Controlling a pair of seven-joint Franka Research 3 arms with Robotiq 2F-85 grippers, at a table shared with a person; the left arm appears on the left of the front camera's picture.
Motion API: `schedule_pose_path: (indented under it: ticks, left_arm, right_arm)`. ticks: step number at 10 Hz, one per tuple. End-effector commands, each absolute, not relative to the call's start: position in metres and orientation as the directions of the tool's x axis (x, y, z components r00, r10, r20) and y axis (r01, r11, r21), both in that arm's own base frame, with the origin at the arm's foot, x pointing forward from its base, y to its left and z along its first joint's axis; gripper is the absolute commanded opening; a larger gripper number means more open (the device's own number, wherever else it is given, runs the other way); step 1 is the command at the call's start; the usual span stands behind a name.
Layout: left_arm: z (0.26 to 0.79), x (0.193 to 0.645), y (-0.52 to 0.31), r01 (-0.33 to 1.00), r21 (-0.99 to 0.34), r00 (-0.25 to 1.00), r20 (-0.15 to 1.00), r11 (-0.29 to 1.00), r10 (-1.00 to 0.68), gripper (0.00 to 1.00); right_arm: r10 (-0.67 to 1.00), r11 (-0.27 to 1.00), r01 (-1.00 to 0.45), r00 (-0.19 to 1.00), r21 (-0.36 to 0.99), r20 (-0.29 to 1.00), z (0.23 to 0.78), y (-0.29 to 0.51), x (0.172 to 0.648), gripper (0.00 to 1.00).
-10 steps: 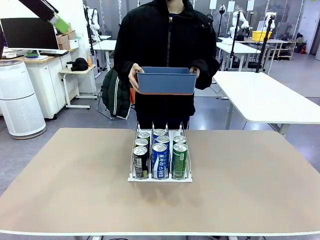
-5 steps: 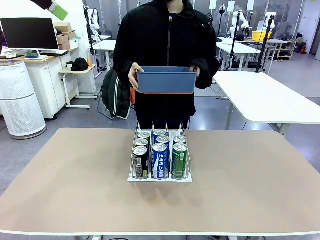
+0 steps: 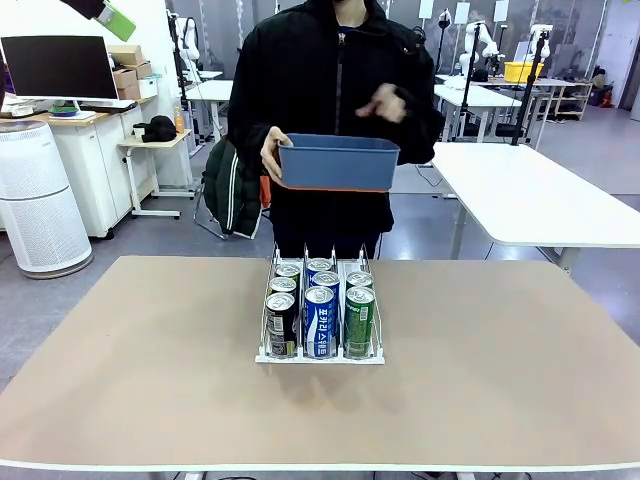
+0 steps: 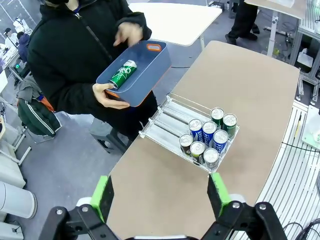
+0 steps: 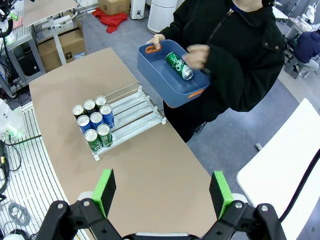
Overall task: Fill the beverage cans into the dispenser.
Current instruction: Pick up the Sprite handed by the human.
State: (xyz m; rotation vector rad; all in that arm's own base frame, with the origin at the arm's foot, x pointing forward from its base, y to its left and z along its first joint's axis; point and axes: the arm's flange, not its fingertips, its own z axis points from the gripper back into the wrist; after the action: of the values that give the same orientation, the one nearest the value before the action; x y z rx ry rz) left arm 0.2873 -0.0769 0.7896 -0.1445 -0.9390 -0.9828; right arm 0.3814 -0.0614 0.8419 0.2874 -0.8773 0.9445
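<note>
You see the clear three-lane dispenser (image 3: 320,358) near the table's far edge, holding upright black, blue and green slim cans (image 3: 320,322). Left gripper (image 4: 160,195) and right gripper (image 5: 162,194) hang high, fingers wide, empty.

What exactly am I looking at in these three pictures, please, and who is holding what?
A two-armed robot shares a table with a person. One picture looks across the table from the robot's side; the other two look down from a camera on each wrist. The green-tipped prongs at the bottom are the left pincer and right pincer, both open and empty. On the table stands a dispenser holding eight beverage cans. The person holds a blue tub with one green can lying inside.
</note>
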Motion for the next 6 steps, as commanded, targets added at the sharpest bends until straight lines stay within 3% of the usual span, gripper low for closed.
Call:
schedule_pose_path:
  ticks: [1,6]
  left_arm:
    - [0.7891,0.2876,-0.0764,0.77,0.283,0.21,0.734,0.572,-0.646,1.0]
    - [0.7891,0.2876,-0.0764,0.77,0.283,0.21,0.734,0.572,-0.646,1.0]
  right_arm:
    - [0.584,0.577,-0.804,0.282,-0.145,0.761,0.8407,-0.0604,0.3808,1.0]
    - [0.584,0.577,-0.804,0.282,-0.145,0.761,0.8407,-0.0604,0.3808,1.0]
